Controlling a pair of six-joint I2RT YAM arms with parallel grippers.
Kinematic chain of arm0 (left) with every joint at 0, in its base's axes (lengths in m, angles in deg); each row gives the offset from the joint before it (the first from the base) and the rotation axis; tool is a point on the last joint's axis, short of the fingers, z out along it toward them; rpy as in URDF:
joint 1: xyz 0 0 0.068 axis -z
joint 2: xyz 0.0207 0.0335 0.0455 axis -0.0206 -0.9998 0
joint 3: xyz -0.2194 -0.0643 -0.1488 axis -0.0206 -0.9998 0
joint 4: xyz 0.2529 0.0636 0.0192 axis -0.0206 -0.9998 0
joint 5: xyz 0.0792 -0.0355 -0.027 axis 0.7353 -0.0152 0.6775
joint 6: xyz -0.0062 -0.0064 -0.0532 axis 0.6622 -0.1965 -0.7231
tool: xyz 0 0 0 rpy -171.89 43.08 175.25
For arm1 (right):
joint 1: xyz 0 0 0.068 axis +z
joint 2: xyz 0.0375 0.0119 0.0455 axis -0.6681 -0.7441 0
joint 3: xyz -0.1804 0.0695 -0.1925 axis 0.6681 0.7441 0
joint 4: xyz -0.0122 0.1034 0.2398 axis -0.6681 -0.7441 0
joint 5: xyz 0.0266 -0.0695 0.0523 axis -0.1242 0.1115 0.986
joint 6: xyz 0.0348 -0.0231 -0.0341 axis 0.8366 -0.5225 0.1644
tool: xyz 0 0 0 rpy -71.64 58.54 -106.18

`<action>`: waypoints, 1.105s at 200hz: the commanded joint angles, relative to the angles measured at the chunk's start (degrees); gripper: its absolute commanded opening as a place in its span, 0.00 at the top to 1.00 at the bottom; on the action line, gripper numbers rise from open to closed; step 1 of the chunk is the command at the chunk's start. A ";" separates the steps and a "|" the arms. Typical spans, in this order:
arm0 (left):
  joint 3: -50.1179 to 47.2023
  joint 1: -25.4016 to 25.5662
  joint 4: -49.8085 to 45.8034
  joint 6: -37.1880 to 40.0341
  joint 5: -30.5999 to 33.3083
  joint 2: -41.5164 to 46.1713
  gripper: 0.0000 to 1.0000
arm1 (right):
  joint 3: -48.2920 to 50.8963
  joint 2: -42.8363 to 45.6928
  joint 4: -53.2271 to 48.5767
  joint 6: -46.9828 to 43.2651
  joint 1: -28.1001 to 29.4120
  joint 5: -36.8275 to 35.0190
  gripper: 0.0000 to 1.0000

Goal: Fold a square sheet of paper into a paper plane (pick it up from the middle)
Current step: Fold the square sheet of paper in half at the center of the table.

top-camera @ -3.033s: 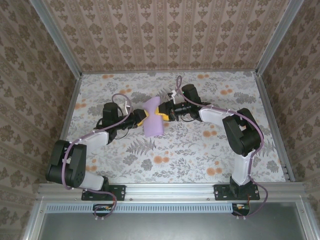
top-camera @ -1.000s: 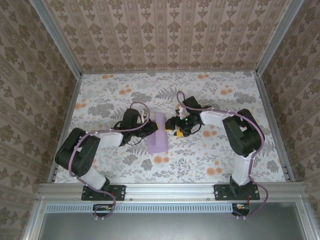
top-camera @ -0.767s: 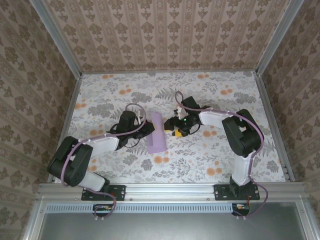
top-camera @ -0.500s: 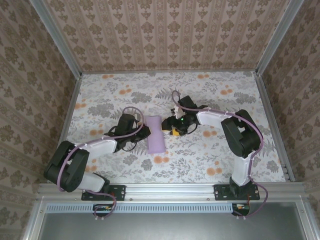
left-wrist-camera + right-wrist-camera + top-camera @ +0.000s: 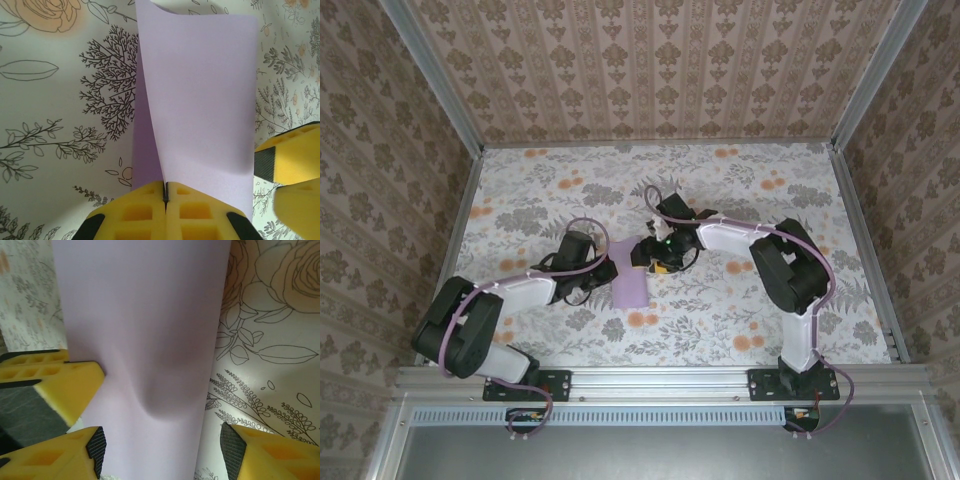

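Seen from overhead, the lilac sheet of paper (image 5: pixel 632 287) sits near the middle of the floral-covered desk (image 5: pixel 750 330), just off centre toward 7 o'clock, and appears as a narrow strip running from 12 to 6 o'clock. The left end effector (image 5: pixel 608 268) meets the strip from its 9 o'clock side, and the right end effector (image 5: pixel 649 260) is at its 1 o'clock corner, so the two face each other across the paper. In the left wrist view, the left end effector (image 5: pixel 165 189) has its yellow fingers (image 5: pixel 137 212) pressed together, with the near edge of the sheet of paper (image 5: pixel 200 100) pinched in the seam between them. From that pinch the paper rises and curls away toward 12 o'clock, with a second, darker layer showing behind it toward 9 o'clock. Yellow parts of the other arm sit at the 4 o'clock edge of that view, just beside the sheet. In the right wrist view, the right end effector (image 5: pixel 161 441) is spread. One dark-padded finger (image 5: pixel 60 457) sits at 7 o'clock and the other at 5 o'clock, with the sheet of paper (image 5: pixel 145 325) passing between them. The 5 o'clock pad stands apart from the paper's edge. Whether the 7 o'clock pad touches the paper cannot be told. The sheet shows a soft, rounded dent near its middle, and the left arm's yellow finger block lies against its 9 o'clock edge.
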 commanded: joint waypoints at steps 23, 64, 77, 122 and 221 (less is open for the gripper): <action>2.19 0.48 1.59 1.18 -1.17 -2.04 1.00 | -3.05 -2.56 -4.27 -0.15 0.98 -3.10 0.36; 2.94 0.48 1.46 0.66 -1.79 -2.40 0.91 | -3.45 -3.65 -6.01 -0.28 1.23 -5.67 0.39; 3.11 0.40 1.13 0.40 -1.79 -2.17 0.85 | -3.62 -4.11 -6.75 -0.26 1.18 -6.71 0.40; 3.19 -1.98 1.42 -2.65 -4.68 -1.93 0.66 | -4.59 -7.00 -9.58 0.45 1.68 -11.13 0.46; 4.30 -11.52 -14.22 2.05 -1.73 9.80 0.09 | -3.83 -12.41 -13.99 -0.19 0.98 -16.68 0.52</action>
